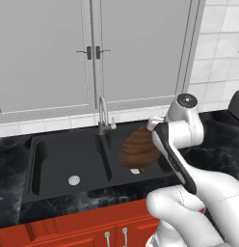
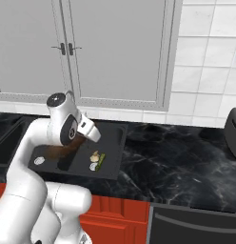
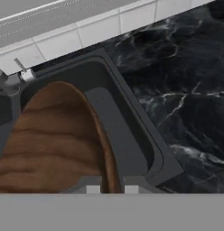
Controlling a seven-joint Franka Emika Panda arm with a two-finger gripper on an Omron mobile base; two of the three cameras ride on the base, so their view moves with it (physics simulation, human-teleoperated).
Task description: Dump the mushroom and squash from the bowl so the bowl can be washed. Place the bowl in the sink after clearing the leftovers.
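The arm reaches over the right basin of the black sink with the pincer clenched on the rim of the wooden bowl. The bowl hangs tipped steeply on edge above the basin. From the hand view its grained inside faces the camera and nothing lies in it, and the rim runs down between the two finger tips. I take that tilt to be the dumping pose, holding the bowl by its edge so the contents slide out.

That seems to have worked. In the right base view the mushroom and the squash lie close together on the basin floor, below and just beside the bowl, with another small pale bit near them that I cannot make out. So the leftovers are out of the bowl, though they sit in the same basin where the bowl is meant to go. What remains, as I judge it, is to lower the bowl to the bottom and let go. It may come down on the scraps.

The sink is set into a black marbled bench, with the curved chrome faucet at the back between the basins and a silver drain in the left one. Behind it run white tiles and grey cabinet doors, with red cupboard fronts below.
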